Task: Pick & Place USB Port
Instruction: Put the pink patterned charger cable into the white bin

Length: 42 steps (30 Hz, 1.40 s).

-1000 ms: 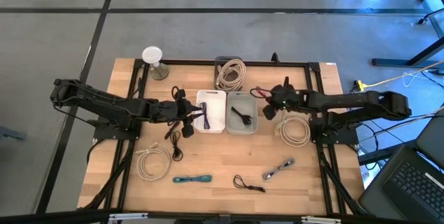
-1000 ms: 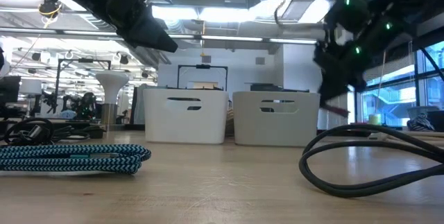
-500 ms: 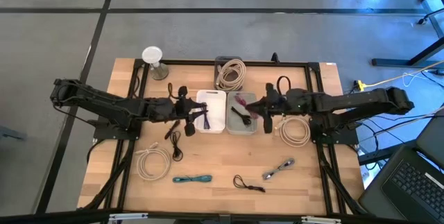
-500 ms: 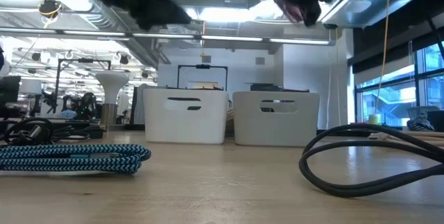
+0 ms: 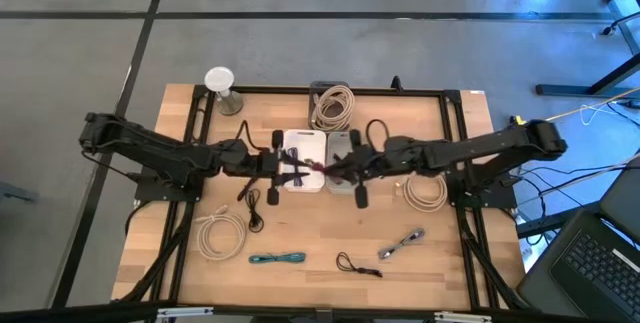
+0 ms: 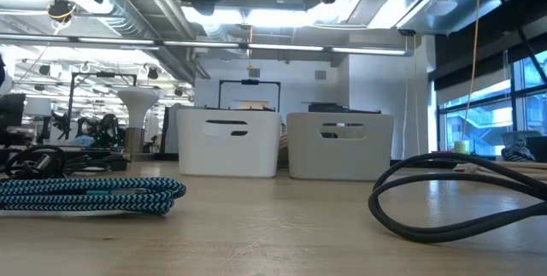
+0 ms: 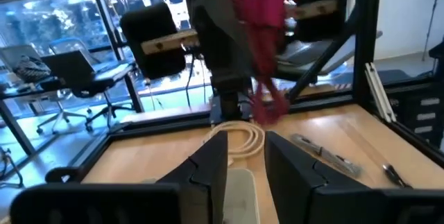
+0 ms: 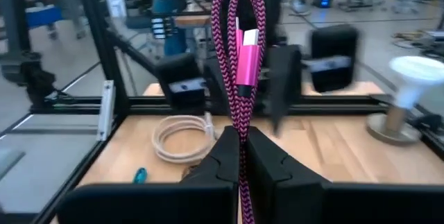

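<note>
A pink braided USB cable point(image 8: 239, 50), folded into a loop with its pink connector point(image 8: 246, 57) showing, sticks out of my shut right gripper point(image 8: 241, 148). In the high view that gripper point(image 5: 337, 169) hangs over the right white bin point(image 5: 347, 141), and the cable point(image 5: 318, 168) points at my left gripper point(image 5: 284, 168). The left gripper hovers over the left white bin point(image 5: 306, 141). Its fingers point(image 7: 246, 172) stand apart with nothing between them. The left wrist view faces the pink cable point(image 7: 262, 37). My right gripper pinches the folded cable's strands point(image 8: 241, 128) between its two fingers, with the loop and connector reaching out past the fingertips. The fingers lie about level and point toward the table's left. The cable is lifted clear, above the bins.
Beige coiled cables lie at the far centre point(image 5: 332, 106), at the right point(image 5: 425, 188) and at the near left point(image 5: 220, 233). A black cable point(image 5: 252, 201), a teal cable point(image 5: 277, 259), another black cable point(image 5: 358, 266) and a silver cable point(image 5: 400, 244) lie on the table. A white stand point(image 5: 222, 88) is at the far left.
My right gripper has risen and swung toward the table's left, from beside the right bin to over it, tipping up to about level and carrying the pink cable. My left gripper has tipped up to level and risen a little over the left bin.
</note>
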### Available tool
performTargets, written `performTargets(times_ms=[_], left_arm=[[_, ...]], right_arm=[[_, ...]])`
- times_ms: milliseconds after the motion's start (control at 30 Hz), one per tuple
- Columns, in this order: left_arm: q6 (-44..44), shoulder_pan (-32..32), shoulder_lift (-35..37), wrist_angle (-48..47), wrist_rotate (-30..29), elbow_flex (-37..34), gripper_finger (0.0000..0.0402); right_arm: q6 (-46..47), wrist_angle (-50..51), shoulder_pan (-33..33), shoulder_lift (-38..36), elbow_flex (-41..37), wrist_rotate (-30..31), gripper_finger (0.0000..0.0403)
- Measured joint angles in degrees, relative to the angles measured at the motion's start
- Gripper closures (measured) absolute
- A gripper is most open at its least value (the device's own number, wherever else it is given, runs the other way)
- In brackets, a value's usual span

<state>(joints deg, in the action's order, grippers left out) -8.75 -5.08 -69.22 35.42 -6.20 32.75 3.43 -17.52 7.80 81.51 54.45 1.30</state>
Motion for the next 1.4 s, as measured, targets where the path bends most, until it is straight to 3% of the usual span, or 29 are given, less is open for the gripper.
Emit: performTargets(times_ms=[167, 433, 833, 1400], left_arm=[[-0.04, 0.00, -0.43, 1.26, 0.25, 0.00, 0.0294], [-0.13, 0.03, -0.10, 1.68, 4.87, -0.02, 0.0262], [1.57, 0.02, -0.06, -0.24, 11.84, -0.02, 0.0264], [-1.06, -0.09, -0.10, 6.49, 8.21, -0.05, 0.0267]], right_arm=[[-1.40, 6.49, 0.03, 4.74, 5.14, -0.94, 0.0398], [-2.57, 6.56, 0.10, 6.96, 6.95, -1.55, 0.0398], [-3.86, 6.66, -0.17, 6.79, 6.93, -0.98, 0.0401], [-3.68, 4.50, -0.16, 6.98, 6.89, -1.34, 0.0401]])
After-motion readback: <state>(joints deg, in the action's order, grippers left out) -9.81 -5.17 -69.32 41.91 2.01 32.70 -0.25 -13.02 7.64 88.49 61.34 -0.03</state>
